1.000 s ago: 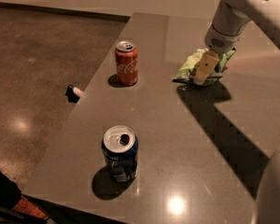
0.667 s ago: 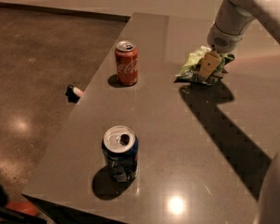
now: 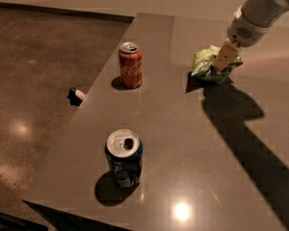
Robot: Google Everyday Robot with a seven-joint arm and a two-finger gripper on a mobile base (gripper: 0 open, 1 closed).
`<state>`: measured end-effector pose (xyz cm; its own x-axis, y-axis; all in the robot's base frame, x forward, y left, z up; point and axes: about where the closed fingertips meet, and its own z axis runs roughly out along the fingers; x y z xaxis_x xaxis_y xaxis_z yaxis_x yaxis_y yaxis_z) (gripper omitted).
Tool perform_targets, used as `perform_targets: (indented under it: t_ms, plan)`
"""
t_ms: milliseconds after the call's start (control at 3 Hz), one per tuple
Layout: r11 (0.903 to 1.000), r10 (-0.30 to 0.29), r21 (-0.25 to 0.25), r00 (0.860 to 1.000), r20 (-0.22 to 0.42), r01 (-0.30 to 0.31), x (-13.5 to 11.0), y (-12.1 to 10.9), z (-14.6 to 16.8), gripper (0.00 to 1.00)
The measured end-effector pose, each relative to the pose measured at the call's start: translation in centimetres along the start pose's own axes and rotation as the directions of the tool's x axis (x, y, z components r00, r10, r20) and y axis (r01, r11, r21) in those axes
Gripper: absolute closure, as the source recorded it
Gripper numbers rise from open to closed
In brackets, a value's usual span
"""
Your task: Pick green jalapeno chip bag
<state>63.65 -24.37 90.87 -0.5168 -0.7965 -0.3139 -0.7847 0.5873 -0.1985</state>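
Held between tool's fingers; green jalapeno chip bag (image 3: 203, 64)

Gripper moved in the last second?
Yes. The gripper has shifted right and slightly up in view, farther from the red can, and is at the green jalapeno chip bag.

Table (image 3: 192, 143): grey glossy top, filling the middle and right of the frame and catching a bright glare spot near the bottom edge.
Red cola can (image 3: 130, 65): standing upright on the table, upper centre-left, near the table's left edge.
Blue can (image 3: 124, 159): standing upright lower centre, well apart from the red cola can, showing an opened top.
Small dark object (image 3: 76, 95): lying on the floor at left, just beside the table edge, showing a pale end.
Floor (image 3: 33, 57): dark and mottled, filling the left.
Gripper (image 3: 225, 61): hanging at the upper right.
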Motion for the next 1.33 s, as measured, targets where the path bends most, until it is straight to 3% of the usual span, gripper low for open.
perform_targets:
  t_ms: [333,1000,1333]
  plan:
    - [0.9998,0.007,0.018,0.995,0.101,-0.009,0.0,-0.4,-4.6,1.0]
    - [0.998,-0.02,0.063,0.974,0.225,0.006,0.1,-1.0,-12.5,1.0]
    - [0.998,-0.02,0.063,0.974,0.225,0.006,0.1,-1.0,-12.5,1.0]
